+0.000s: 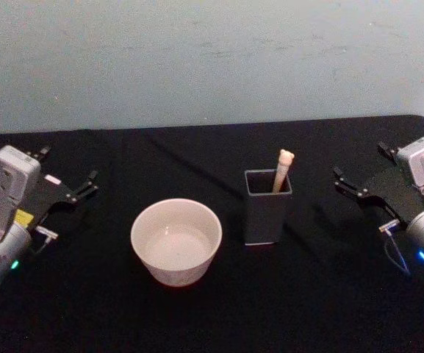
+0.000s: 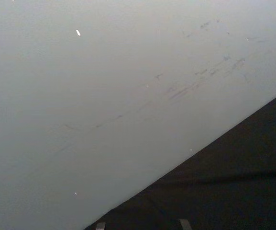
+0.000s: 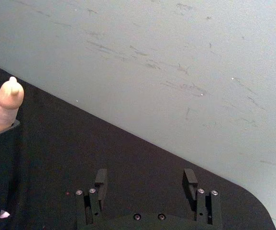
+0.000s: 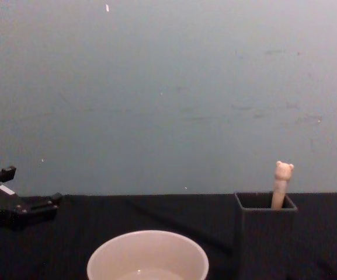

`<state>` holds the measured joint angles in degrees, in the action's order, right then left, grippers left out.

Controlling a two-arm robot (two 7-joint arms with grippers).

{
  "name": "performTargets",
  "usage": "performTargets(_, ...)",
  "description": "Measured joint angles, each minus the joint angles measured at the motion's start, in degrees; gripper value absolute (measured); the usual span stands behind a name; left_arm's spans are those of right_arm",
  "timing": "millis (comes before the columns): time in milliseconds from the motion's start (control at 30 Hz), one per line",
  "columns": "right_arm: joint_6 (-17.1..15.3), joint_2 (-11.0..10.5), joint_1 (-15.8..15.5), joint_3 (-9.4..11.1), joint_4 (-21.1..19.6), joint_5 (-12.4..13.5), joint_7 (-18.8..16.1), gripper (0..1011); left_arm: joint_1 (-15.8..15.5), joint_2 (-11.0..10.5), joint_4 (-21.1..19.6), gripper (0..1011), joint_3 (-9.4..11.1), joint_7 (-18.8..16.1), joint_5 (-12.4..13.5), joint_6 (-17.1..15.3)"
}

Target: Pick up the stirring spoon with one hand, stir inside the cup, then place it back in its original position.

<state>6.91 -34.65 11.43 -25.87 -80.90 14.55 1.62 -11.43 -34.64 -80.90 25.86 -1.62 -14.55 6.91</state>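
Black counter. Left end effector and right end effector rest spread at opposite edges. Between them stand the cup and the holder, the stirring spoon upright inside the holder.

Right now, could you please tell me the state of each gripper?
Left gripper: open, empty, parked at the table's left edge.
Right gripper: open, empty, parked at the table's right edge.

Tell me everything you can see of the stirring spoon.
The stirring spoon shows a cream, plastic-looking handle topped by a bear head. It stands nearly upright in the far right corner of the dark square holder, which hides its lower part. Only the holder touches it; the left gripper and right gripper sit open, aside.
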Motion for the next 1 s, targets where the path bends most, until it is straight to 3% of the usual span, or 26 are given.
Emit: performTargets(1000, 0.0, 0.0, 0.0, 0.0, 0.0, 0.0, 0.0, 1000, 0.0, 0.0, 0.0, 1001, 0.0, 0.0, 0.0, 0.0)
